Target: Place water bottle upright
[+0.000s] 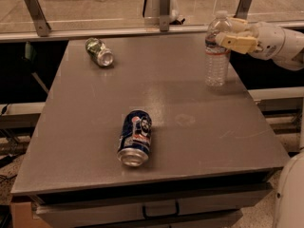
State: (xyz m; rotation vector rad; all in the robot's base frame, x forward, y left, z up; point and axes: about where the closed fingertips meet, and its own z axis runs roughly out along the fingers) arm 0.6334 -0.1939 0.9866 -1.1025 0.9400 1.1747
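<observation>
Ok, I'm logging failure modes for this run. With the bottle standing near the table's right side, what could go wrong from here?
1. The hand sits high on the water bottle, at its shoulder. The bottle is tall and narrow, so a sideways pull-away could tip it.
2. The bottle stands close to the right edge of the table, so if it topples that way it may roll off.

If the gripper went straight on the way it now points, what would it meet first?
The water bottle, standing upright near the right edge of the table. The gripper points toward its upper part and overlaps it in view; it is closed around the bottle.
</observation>
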